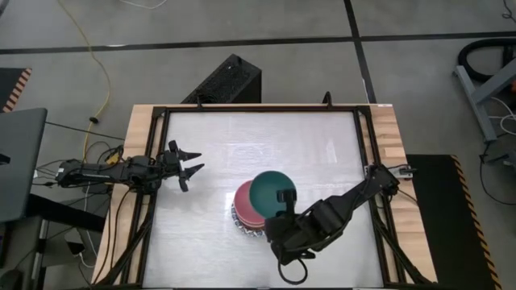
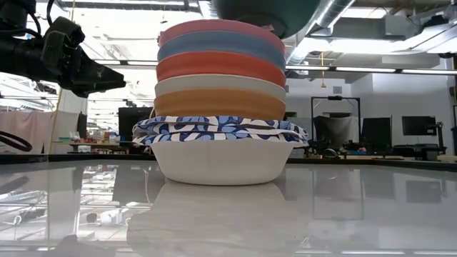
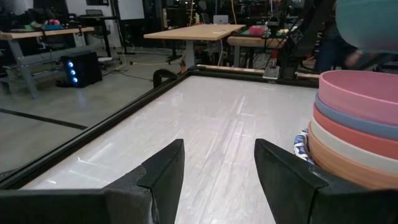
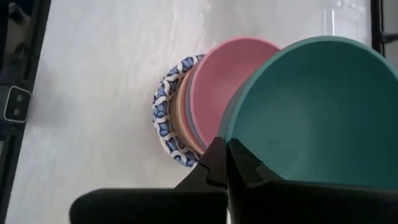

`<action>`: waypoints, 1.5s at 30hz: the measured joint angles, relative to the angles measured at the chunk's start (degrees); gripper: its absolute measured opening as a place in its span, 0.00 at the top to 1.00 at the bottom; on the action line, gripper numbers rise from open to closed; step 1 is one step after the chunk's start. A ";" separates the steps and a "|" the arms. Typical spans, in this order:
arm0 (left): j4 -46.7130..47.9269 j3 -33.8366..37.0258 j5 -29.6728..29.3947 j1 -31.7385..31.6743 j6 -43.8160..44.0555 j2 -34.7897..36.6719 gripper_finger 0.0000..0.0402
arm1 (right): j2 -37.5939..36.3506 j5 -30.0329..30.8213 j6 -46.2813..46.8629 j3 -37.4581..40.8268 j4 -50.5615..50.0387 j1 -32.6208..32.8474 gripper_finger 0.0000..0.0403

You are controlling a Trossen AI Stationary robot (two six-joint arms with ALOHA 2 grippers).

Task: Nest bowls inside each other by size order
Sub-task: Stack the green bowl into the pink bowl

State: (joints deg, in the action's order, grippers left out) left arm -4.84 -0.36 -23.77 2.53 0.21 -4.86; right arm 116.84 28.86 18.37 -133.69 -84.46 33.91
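Gripping green bowl [image 4: 311,106] rim: right fingers [image 4: 217,163] | left fingers [image 3: 217,180] spread | low view: eight-bowl stack [image 2: 220,107]

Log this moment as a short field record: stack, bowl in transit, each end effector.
stack: nested bowls on the white table; from top pink, slate-blue, red, cream, orange, then blue-and-white patterned bowls on a white base
bowl in transit: dark green bowl, held above the stack, offset to one side, not yet nested
right end effector: shut on the green bowl's rim
left end effector: open, empty, waiting near the table's left side, apart from the stack
remaining: green bowl still to set in the pink bowl
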 joint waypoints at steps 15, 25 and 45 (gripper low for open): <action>0.00 -0.01 0.00 0.01 0.00 0.00 0.54 | 0.00 -2.08 -8.96 0.00 4.90 -0.75 0.99; 0.00 0.00 0.00 0.00 0.00 -0.02 0.54 | 0.00 -5.03 -11.54 -0.02 6.09 -2.90 0.99; 0.00 -0.01 0.00 0.00 0.00 0.00 0.54 | -0.19 -5.13 -16.94 -0.02 4.85 -3.20 0.99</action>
State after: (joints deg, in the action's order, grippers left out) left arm -4.84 -0.37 -23.77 2.53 0.21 -4.87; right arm 116.65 23.74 1.43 -133.71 -79.61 30.71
